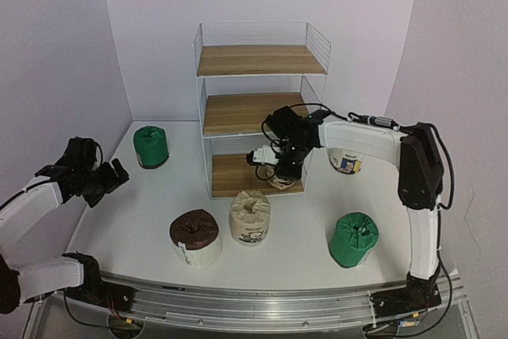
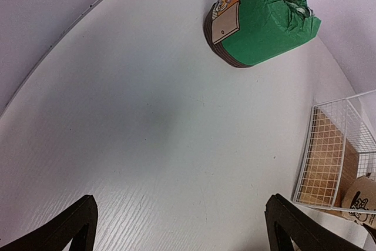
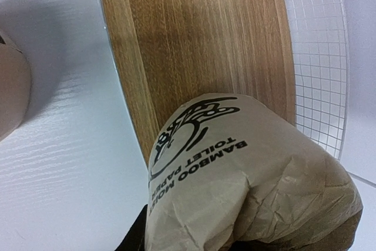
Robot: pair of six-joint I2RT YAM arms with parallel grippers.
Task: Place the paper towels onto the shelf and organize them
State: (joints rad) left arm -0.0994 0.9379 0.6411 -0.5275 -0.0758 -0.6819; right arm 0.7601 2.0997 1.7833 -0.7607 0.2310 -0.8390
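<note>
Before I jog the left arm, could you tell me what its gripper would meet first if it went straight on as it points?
Probably the bare table: the open left gripper is angled down at it. The green roll lies off that line, further on.

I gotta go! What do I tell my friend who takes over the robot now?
Left pincer: open, empty, near the back green roll.
Right pincer: shut on a beige roll at the shelf, over its bottom board.
Done: nothing released on the shelf yet.
Left: that roll, then five on the table: back green roll, front green roll, brown-topped roll, other beige roll, white labelled roll.
</note>
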